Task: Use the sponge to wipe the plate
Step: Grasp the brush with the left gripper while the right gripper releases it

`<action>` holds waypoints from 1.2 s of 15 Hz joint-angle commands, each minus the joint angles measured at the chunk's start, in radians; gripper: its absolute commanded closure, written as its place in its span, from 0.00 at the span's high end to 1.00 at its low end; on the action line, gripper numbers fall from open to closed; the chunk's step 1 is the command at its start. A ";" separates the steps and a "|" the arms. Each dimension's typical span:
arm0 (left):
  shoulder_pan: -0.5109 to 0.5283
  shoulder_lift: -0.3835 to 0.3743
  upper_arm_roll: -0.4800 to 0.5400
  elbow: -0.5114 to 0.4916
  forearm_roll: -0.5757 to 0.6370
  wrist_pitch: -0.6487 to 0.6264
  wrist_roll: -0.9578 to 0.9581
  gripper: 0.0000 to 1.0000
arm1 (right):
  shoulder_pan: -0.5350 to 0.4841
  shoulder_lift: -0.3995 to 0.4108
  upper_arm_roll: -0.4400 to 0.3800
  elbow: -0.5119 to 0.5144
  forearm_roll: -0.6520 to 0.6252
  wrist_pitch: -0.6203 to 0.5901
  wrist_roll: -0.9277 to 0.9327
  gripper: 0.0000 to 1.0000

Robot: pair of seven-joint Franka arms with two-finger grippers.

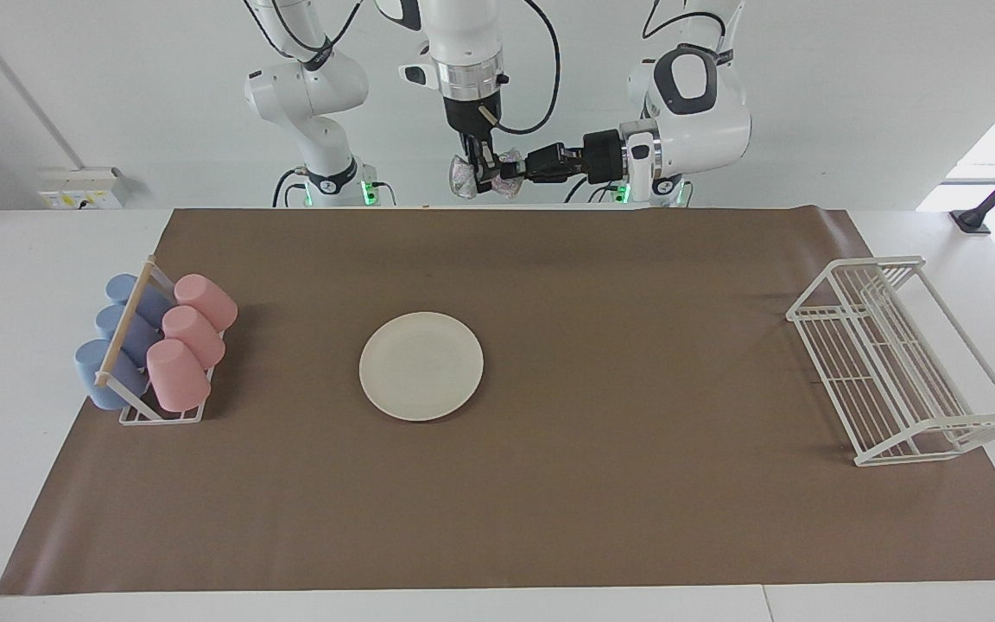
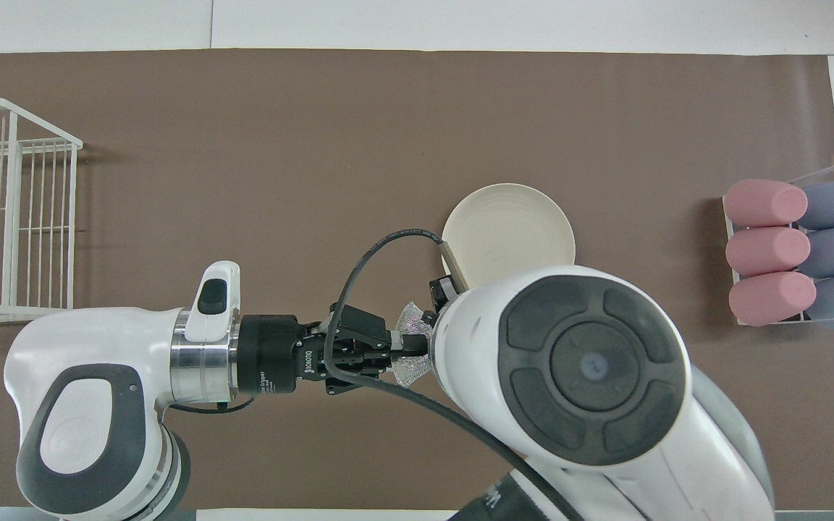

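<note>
The silvery mesh sponge (image 1: pixel 463 181) (image 2: pixel 410 318) hangs in the air over the robots' edge of the brown mat, between both grippers. My left gripper (image 1: pixel 502 173) (image 2: pixel 406 347) reaches in level from its side and is shut on the sponge's pinched middle. My right gripper (image 1: pixel 480 183) points straight down onto the same sponge. In the overhead view its hand is hidden under its own arm. The cream-white plate (image 1: pixel 421 365) (image 2: pixel 515 224) lies flat and bare on the mat, farther from the robots than the sponge. The right arm covers its near edge in the overhead view.
A rack of pink and blue cups (image 1: pixel 156 345) (image 2: pixel 793 253) lying on their sides stands at the right arm's end of the mat. A white wire rack (image 1: pixel 895 363) (image 2: pixel 11 210) stands at the left arm's end.
</note>
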 commanded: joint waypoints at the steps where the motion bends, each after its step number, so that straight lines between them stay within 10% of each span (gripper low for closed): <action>1: 0.014 -0.031 0.000 -0.020 -0.011 -0.019 -0.023 0.00 | -0.013 0.003 0.007 0.005 -0.025 -0.003 0.013 0.31; 3: 0.014 -0.031 0.001 -0.020 -0.009 -0.019 -0.023 0.00 | -0.014 -0.002 0.001 0.005 -0.025 -0.007 0.006 0.62; 7: 0.014 -0.031 0.001 -0.020 -0.006 -0.019 -0.036 0.00 | -0.074 -0.014 -0.004 0.002 -0.025 -0.023 -0.314 0.77; 9: 0.016 -0.031 0.003 -0.020 -0.001 -0.019 -0.041 0.00 | -0.128 -0.022 -0.005 0.002 -0.025 -0.034 -0.497 1.00; 18: 0.045 -0.009 0.000 -0.008 0.429 0.000 -0.162 0.00 | -0.471 -0.023 -0.008 0.007 -0.024 -0.082 -1.487 1.00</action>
